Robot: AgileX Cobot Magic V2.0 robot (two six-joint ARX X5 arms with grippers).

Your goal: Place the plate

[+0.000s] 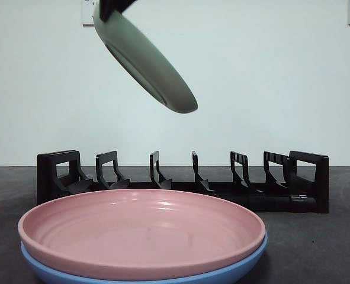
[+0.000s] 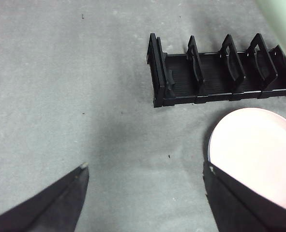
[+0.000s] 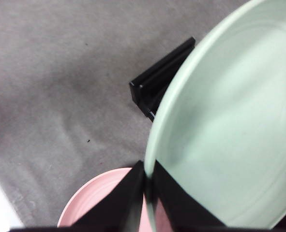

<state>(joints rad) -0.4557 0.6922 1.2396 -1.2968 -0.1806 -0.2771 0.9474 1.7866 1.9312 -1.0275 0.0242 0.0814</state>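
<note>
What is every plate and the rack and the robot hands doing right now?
Green plate: held up in the air, tilted, above the rack.
Pink plate: lying flat, stacked on the blue plate.
Blue plate: lying flat on the table, under the pink one.
Rack: standing on the table, all slots empty.
Right end effector: shut on the green plate's rim.
Left end effector: open, holding nothing.

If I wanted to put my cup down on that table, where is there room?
Bare grey table lies beside the end of the black rack and in front of it, next to the pink plate. It is crowded around the stacked plates and above the rack, where the right gripper holds the green plate.
</note>
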